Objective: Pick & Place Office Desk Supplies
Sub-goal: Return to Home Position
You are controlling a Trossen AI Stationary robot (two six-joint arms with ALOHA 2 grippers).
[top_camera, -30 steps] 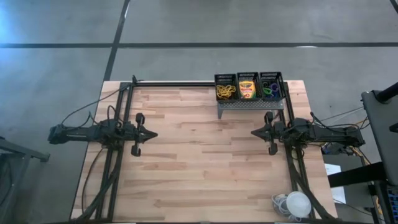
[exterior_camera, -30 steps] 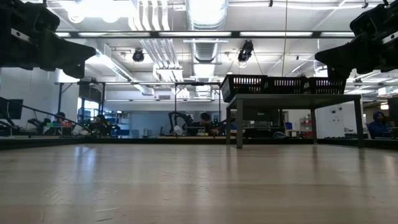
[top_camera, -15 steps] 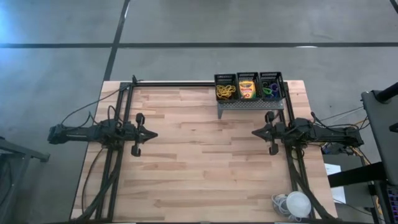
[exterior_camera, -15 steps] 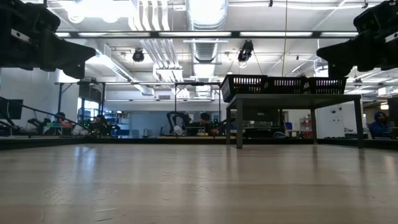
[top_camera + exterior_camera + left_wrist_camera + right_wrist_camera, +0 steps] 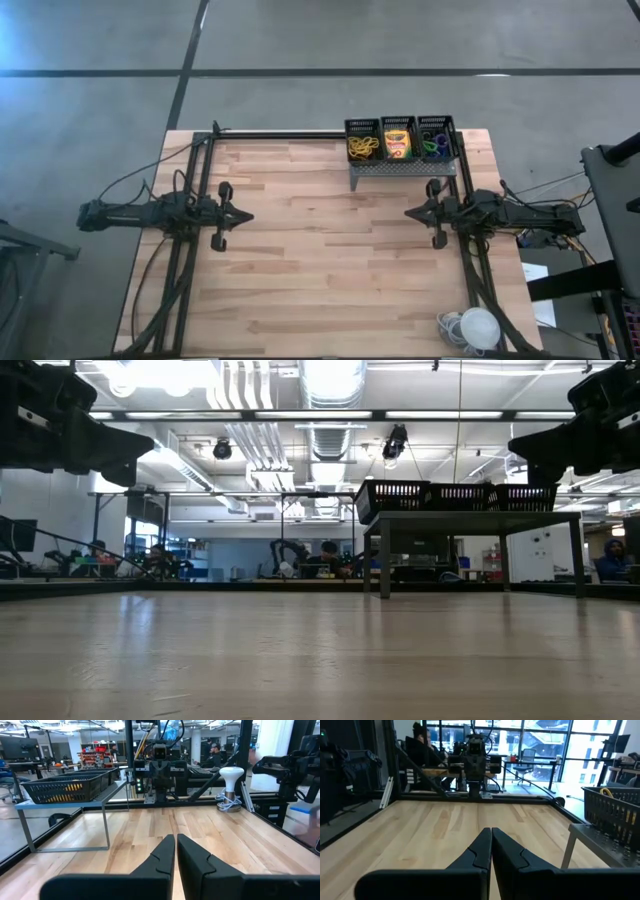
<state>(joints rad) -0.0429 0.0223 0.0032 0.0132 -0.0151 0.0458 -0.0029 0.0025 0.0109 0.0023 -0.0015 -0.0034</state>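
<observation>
We see the left gripper point(image 5: 246, 214) and right gripper point(image 5: 408, 212) well apart over the table point(image 5: 320, 290), both clenched tight. Three mesh bins point(image 5: 399, 139) sit on the grey stand point(image 5: 400, 170).

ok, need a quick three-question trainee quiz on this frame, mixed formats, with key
1. True or false: the left tool grips a rubber band.
2. From above, which mesh bin holds the crayon box? A picture-left, B middle, C picture-right.
3. Fill in: the right tool is ___ (open/shut).
Key: 1 false: it is shut and empty; the rubber bands lie in the picture-left bin. 2 B. 3 shut.
</observation>
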